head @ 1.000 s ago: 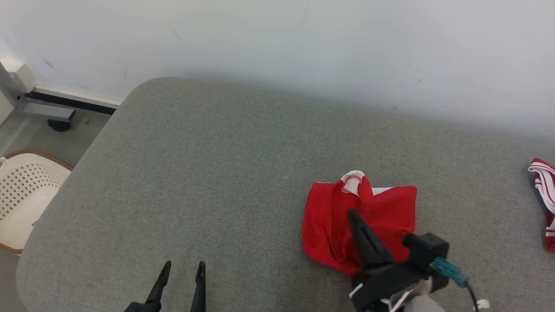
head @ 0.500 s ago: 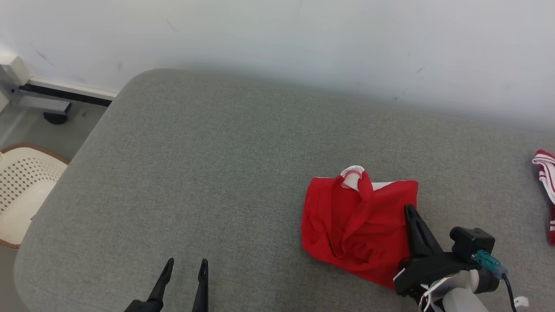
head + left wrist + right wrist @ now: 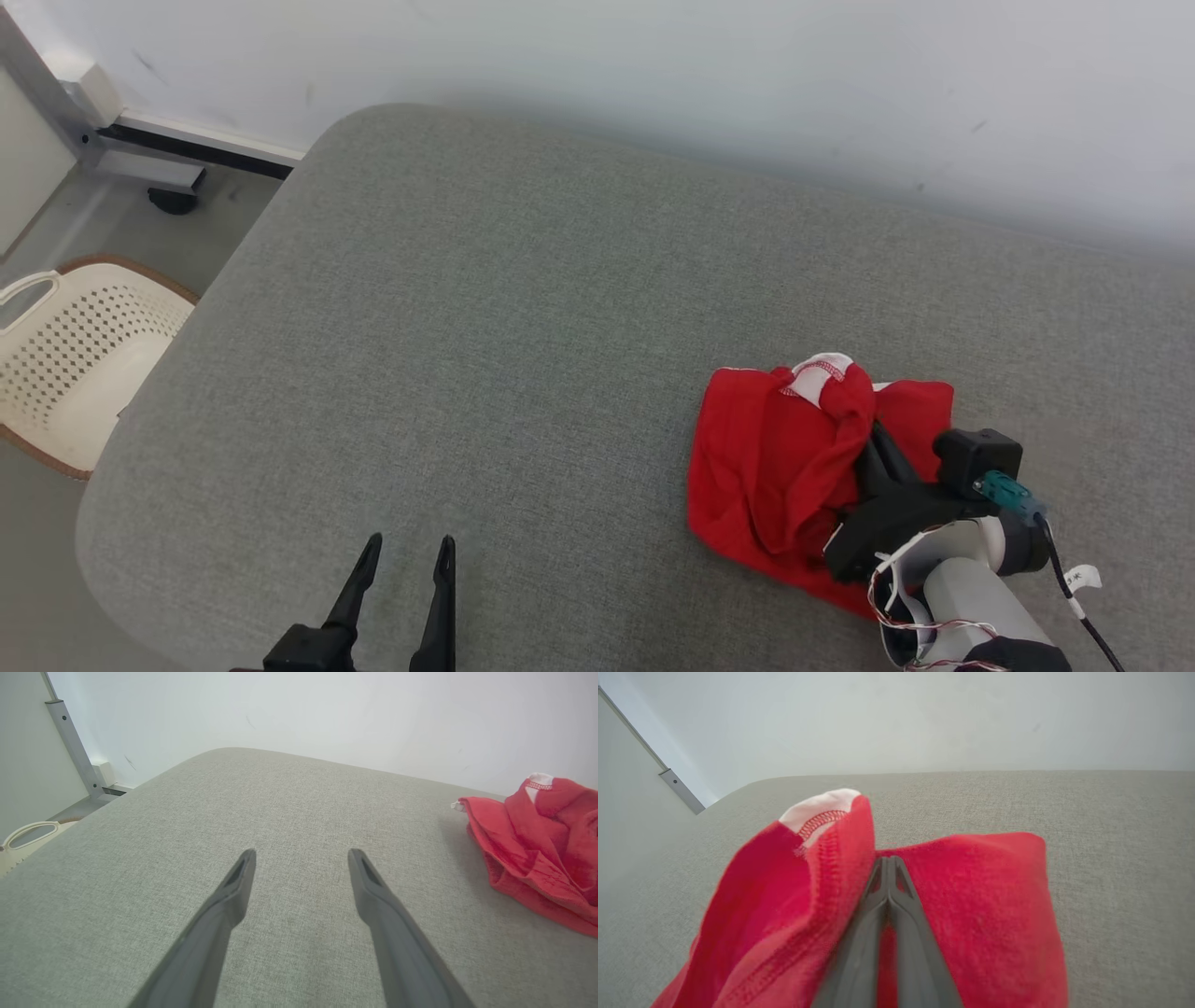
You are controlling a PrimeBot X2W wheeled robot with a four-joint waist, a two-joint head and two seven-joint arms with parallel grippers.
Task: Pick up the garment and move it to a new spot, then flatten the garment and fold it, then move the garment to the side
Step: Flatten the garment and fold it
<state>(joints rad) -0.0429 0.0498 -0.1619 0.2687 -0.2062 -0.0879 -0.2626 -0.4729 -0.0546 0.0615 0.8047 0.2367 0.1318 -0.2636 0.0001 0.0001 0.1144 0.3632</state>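
The red garment lay crumpled on the right half of the grey fabric-covered counter, nearer the front edge than the white wall behind. One fold with a white-lined hem stood up at its far side, while the rest sat in loose ridges.

The right gripper was pushed into the garment from the robot's side. Its two dark fingers were clenched flat against each other, and their tips were tucked in under the raised fold. In the right wrist view the closed fingers ran up the middle of the cloth, with the hemmed fold leaning against their left side and a flatter red panel spreading to their right. No cloth could be seen between the tips, and whether any thin layer was pinched there could not be told.

The left gripper hung low over bare counter near the front edge, released, with its fingers spread wide. It was well apart from the garment, which in the left wrist view lay off to the right.

A cream perforated basket stood on the floor past the counter's left end.
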